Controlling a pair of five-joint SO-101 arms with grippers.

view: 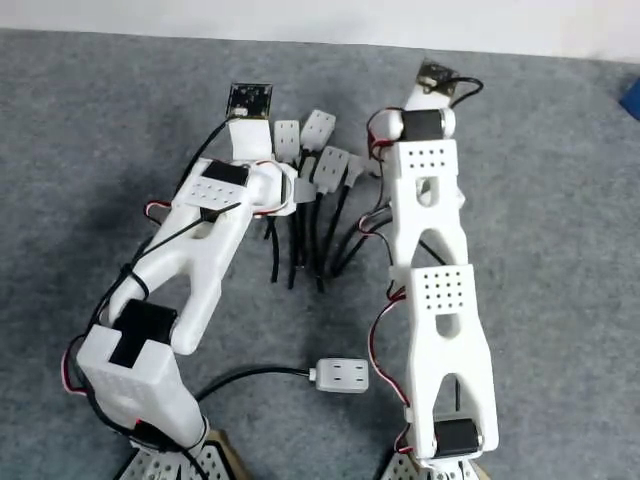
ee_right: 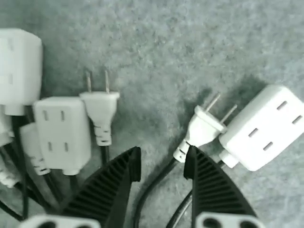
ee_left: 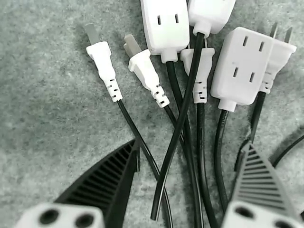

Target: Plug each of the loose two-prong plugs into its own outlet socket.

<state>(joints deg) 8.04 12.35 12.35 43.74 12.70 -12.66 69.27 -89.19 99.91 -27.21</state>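
Plug (ee_right: 202, 128) cord partly hidden behind right claw (ee_right: 162, 154).

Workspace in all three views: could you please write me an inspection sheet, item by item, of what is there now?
Surface: grey felt-like mat, nothing wrong seen.
Job's things: white two-prong plugs and outlet sockets bunched between the arms; several plugs lie with prongs bare; a lone socket lies near the bases.
Clutter: nothing seen.
End effectors: left end effector open over the cables; right end effector open, close to a bare plug.
Cables: black cables cross each other in the bunch.
Surroundings: blue object off to the right arm's side.
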